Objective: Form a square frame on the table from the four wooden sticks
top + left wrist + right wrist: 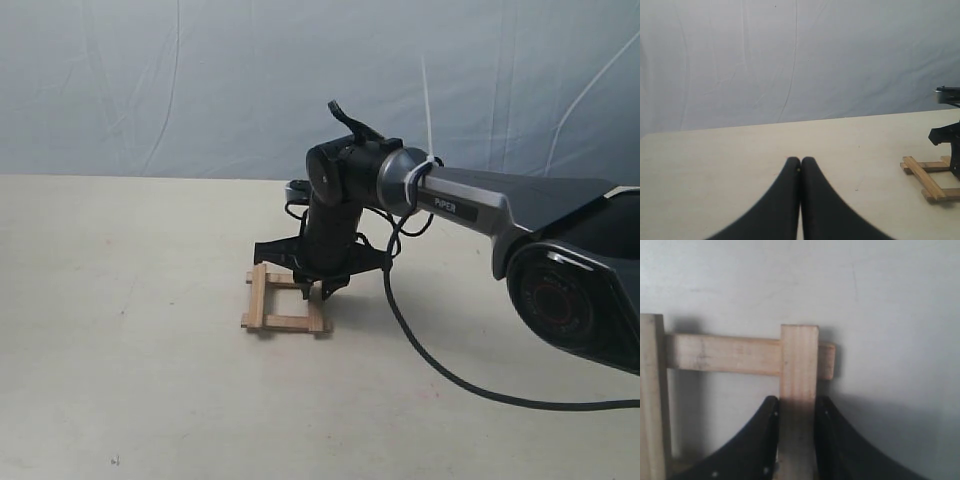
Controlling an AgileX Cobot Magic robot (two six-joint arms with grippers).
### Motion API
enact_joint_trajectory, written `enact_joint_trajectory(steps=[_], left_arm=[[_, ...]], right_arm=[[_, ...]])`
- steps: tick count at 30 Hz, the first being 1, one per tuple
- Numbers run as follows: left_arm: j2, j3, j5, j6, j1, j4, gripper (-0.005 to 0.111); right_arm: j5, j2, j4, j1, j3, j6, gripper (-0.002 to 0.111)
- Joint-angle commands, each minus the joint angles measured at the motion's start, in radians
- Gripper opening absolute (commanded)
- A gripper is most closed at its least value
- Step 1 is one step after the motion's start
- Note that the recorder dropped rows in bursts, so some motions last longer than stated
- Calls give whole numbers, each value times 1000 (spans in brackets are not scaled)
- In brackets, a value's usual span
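Observation:
Four light-brown wooden sticks form a small square frame (286, 302) on the cream table (120, 300). My right gripper (322, 288) reaches down over the frame's right side. In the right wrist view it (796, 407) is shut on one wooden stick (799, 357), whose end lies across a cross stick (722, 354). A third stick (650, 390) runs along that picture's edge. My left gripper (800, 160) is shut on nothing, high over bare table, well apart from the frame (926, 179). It does not show in the exterior view.
The right arm (500, 205) stretches in from the right, and its black cable (430, 355) trails across the table. A wrinkled blue-grey backdrop (200, 80) hangs behind the table's far edge.

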Motion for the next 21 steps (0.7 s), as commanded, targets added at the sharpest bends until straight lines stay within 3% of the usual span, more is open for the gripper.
enact_joint_trajectory(steps=[1, 5, 6, 8, 11, 12, 13, 17, 21], left_arm=[[-6, 3, 0, 0, -4, 5, 0], [-6, 3, 0, 0, -4, 5, 0], [-6, 3, 0, 0, -4, 5, 0], [-6, 3, 0, 0, -4, 5, 0], [-6, 3, 0, 0, -4, 5, 0], [-6, 3, 0, 0, -4, 5, 0], [-6, 3, 0, 0, -4, 5, 0], [-6, 3, 0, 0, -4, 5, 0], [-6, 3, 0, 0, -4, 5, 0]], right_arm=[[3, 11, -6, 3, -4, 28, 13], [1, 3, -6, 3, -4, 30, 57], [1, -5, -6, 3, -4, 30, 63], [1, -24, -16, 0, -4, 12, 57], [43, -71, -61, -19, -4, -10, 23], [79, -85, -85, -28, -4, -20, 6], [120, -100, -106, -41, -2, -33, 0], [180, -176, -122, -110, 70, -151, -1], [79, -310, -17, -226, 295, -296, -1]])
